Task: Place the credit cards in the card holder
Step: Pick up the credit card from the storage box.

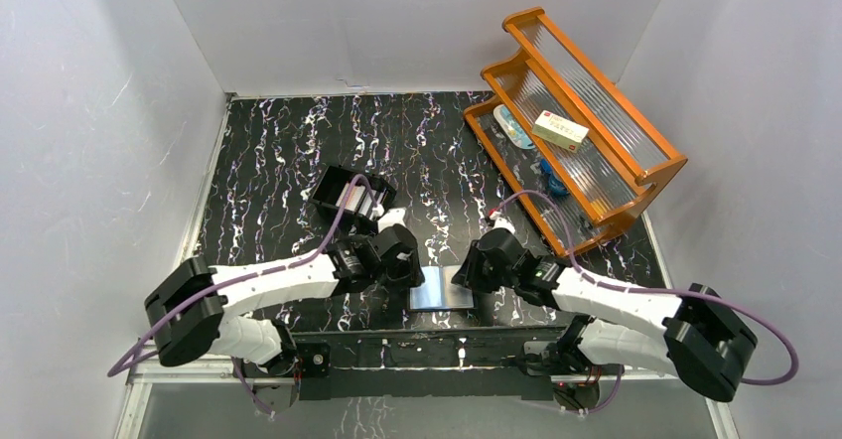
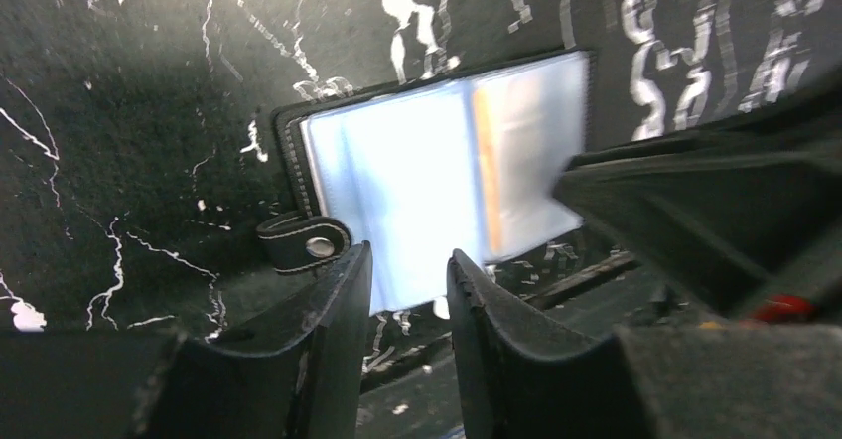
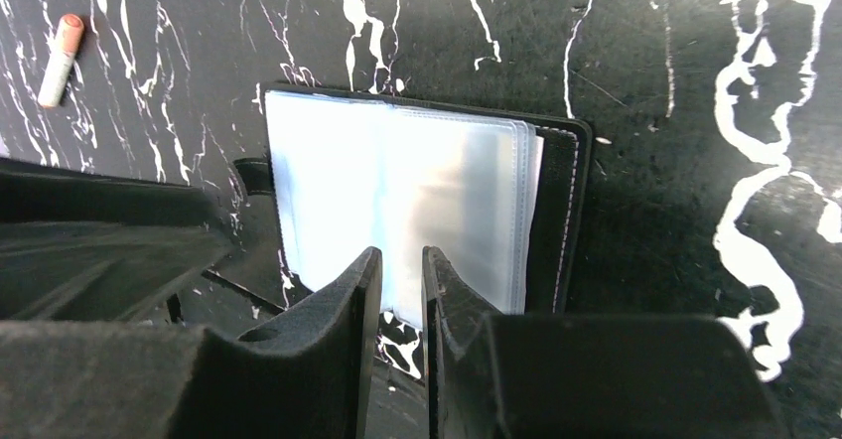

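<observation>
**Top external.** The card holder (image 1: pixel 442 288) lies open on the counter (image 1: pixel 278 161). The left tool (image 1: pixel 412 278) and right tool (image 1: pixel 463 278) flank it. What look like the credit cards (image 1: pixel 354 199) stand in a black box (image 1: pixel 328 189) beyond the holder, so loading is judged mostly outstanding.

**Left wrist.** The left tool (image 2: pixel 409 290) is narrowly parted and holds nothing, beside the holder's snap tab (image 2: pixel 303 243). An orange strip (image 2: pixel 484 161) under one sleeve may be a card, but blur prevents confirmation.

**Right wrist.** The right tool (image 3: pixel 400 290) is narrowly parted and holds nothing, at the holder's near edge. Glare hides the sleeve contents.
</observation>
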`<move>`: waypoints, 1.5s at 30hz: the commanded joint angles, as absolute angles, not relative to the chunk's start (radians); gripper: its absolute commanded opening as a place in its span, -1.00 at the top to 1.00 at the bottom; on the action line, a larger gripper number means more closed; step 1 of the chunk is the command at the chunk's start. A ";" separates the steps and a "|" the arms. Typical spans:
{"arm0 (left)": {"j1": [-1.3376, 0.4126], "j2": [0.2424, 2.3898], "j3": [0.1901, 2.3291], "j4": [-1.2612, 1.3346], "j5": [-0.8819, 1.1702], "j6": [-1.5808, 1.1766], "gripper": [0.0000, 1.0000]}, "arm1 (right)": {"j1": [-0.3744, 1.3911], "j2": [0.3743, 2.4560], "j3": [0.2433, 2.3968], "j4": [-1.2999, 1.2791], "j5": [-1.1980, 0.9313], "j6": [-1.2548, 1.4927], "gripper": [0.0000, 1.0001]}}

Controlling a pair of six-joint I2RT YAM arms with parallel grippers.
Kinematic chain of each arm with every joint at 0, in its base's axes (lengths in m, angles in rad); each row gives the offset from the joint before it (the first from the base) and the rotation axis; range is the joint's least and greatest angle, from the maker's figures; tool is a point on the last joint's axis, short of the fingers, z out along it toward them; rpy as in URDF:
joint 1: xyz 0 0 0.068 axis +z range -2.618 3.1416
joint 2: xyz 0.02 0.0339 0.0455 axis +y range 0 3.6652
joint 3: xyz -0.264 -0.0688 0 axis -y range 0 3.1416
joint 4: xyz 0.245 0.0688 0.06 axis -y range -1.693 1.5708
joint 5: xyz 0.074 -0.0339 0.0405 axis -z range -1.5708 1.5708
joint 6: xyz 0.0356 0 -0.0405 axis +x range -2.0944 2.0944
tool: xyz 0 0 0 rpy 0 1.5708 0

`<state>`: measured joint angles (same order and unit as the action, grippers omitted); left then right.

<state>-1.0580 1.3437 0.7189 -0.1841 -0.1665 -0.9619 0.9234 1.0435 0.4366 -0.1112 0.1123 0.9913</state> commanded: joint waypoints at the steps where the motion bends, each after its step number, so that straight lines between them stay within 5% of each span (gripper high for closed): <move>1: -1.061 1.246 0.832 -0.282 -0.263 -0.925 0.30 | 0.923 1.102 0.448 -0.002 0.046 0.975 0.41; 9: -0.833 1.288 1.081 -0.498 -0.319 -0.651 0.11 | 0.923 1.059 0.455 -0.042 0.060 0.963 0.37; 18: -0.586 1.458 1.216 -0.504 -0.250 -0.321 0.17 | 0.923 0.994 0.427 -0.035 0.079 0.957 0.33; 27: -0.544 1.613 1.244 -0.420 -0.010 -0.266 0.27 | 0.923 0.964 0.432 -0.056 0.088 0.945 0.33; 45: -0.543 1.729 1.249 -0.413 -0.142 -0.212 0.38 | 0.923 0.903 0.437 -0.104 0.114 0.954 0.33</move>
